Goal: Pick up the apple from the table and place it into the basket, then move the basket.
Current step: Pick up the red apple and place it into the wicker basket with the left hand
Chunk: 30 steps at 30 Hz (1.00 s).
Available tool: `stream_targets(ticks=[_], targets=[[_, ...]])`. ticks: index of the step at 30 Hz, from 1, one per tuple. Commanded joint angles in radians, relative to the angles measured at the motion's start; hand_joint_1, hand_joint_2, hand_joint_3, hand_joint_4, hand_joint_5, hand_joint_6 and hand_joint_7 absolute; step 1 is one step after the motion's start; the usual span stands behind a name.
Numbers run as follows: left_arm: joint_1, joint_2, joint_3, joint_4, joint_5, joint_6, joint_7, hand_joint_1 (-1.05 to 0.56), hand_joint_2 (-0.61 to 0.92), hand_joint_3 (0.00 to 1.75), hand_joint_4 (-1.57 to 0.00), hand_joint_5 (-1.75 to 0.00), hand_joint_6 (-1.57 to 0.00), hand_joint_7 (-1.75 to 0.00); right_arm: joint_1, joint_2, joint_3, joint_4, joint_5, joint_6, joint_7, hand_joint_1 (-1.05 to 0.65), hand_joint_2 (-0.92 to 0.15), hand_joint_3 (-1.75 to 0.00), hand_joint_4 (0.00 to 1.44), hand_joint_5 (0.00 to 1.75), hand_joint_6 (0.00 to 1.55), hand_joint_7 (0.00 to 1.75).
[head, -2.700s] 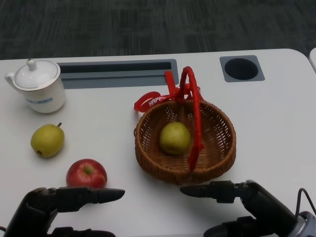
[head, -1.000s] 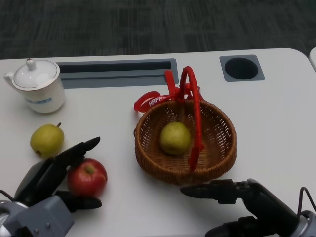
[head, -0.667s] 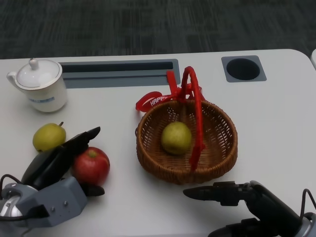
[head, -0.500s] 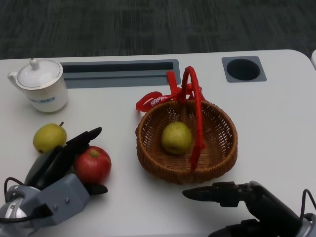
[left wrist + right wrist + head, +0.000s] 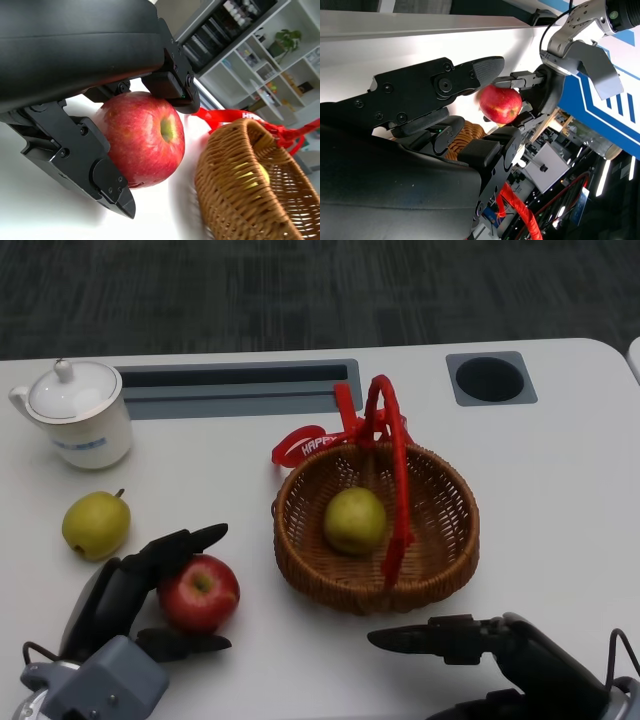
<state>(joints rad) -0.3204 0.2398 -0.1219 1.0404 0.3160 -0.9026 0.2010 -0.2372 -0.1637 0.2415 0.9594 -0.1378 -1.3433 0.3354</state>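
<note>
Beyond the right hand [image 5: 470, 115], the left hand's fingers [image 5: 520, 80] clasp the apple [image 5: 501, 103]

On the white surface [image 5: 560, 470] there is 1 red apple [image 5: 200, 592], and there are 2 green pears: 1 pear on the surface [image 5: 96, 524] and 1 pear in the basket [image 5: 354, 520]. There is 1 wicker basket [image 5: 440, 570] with 1 red handle [image 5: 396, 470] and 1 red ribbon [image 5: 305, 445]. There is 1 white lidded cup [image 5: 75, 415]. 2 black hands show: 1 left hand [image 5: 150, 590] and 1 right hand [image 5: 470, 640].
</note>
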Motion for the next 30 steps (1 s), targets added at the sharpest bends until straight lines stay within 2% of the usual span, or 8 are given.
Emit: stream_targets(ticks=[1, 9, 17, 21, 30], targets=[[0.008, 0.010, 0.021, -0.027, -0.021, -0.019, 0.008, -0.01, 0.81, 0.00, -1.18, -0.07, -1.07, -0.04, -0.001, -0.011, 0.001, -0.007, 0.020, 0.010, 0.006, -0.48, -0.91, 0.00, 0.73, 0.00, 0.66, 0.00], [0.042, -0.020, 0.069, -0.239, -0.013, -0.101, 0.081, -0.03, 0.80, 0.00, -1.23, -0.07, -1.11, -0.04, -0.005, -0.009, 0.005, 0.003, 0.030, 0.002, 0.011, -0.48, -0.92, 0.00, 0.74, 0.00, 0.66, 0.00], [0.082, -0.025, 0.078, -0.490, -0.058, -0.086, 0.011, -0.07, 0.78, 0.00, -1.26, -0.07, -1.13, -0.03, -0.010, -0.008, 0.005, 0.008, 0.024, -0.002, 0.009, -0.47, -0.92, 0.00, 0.74, 0.00, 0.66, 0.00], [0.088, -0.035, 0.061, -0.615, -0.127, -0.067, -0.062, -0.07, 0.78, 0.00, -1.25, -0.05, -1.14, -0.03, -0.020, -0.007, 0.000, 0.016, 0.026, 0.001, 0.006, -0.48, -0.92, -0.01, 0.75, 0.00, 0.67, 0.00], [0.019, -0.084, 0.028, -0.642, -0.164, -0.011, -0.168, -0.06, 0.76, 0.00, -1.28, -0.06, -1.17, -0.02, -0.032, -0.004, -0.011, 0.026, 0.014, -0.017, -0.015, -0.51, -0.92, -0.04, 0.77, 0.01, 0.69, 0.01]])
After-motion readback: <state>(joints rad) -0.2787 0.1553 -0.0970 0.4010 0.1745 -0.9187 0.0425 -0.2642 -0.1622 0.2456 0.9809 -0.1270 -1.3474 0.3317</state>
